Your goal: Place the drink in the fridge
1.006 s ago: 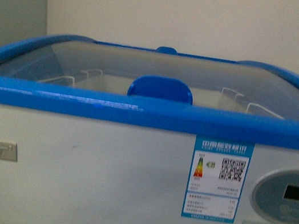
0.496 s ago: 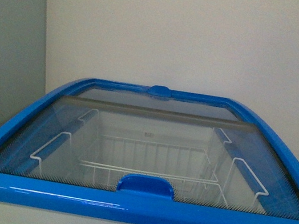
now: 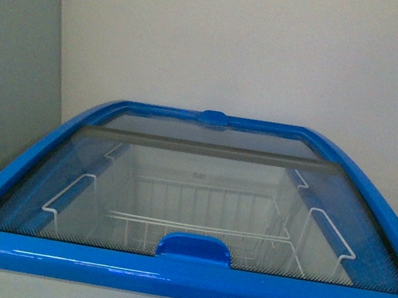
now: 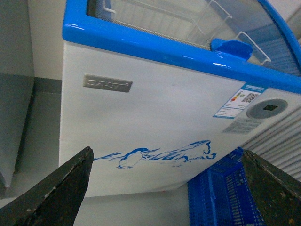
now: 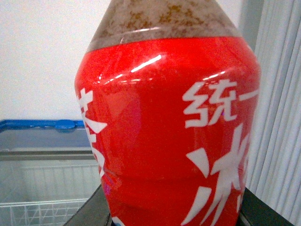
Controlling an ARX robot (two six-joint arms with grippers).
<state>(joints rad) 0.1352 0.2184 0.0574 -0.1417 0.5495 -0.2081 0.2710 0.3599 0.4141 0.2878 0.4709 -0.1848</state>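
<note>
Found the drink (image 5: pixel 164 132) pinched low on its body in the right jaws, held in the air outside the fridge (image 3: pixel 161 275) and not yet over it. Saw the left jaws spread wide and empty, hanging low before the white front wall, near a blue crate (image 4: pixel 216 193). Farther on, noted the glass lid (image 3: pixel 86 175) lying over the opening with its blue handle (image 3: pixel 195 247) against the near rim; judged it shut. Made out white wire baskets (image 3: pixel 209 220) through the glass, with nothing visible in them. Reckoned the task early: bottle in grasp and at the fridge, nothing more. Left to do, by this reading: slide the lid back toward the far wall, likely with the free left jaws, carry the bottle over the rim, lower it into a basket, release.
</note>
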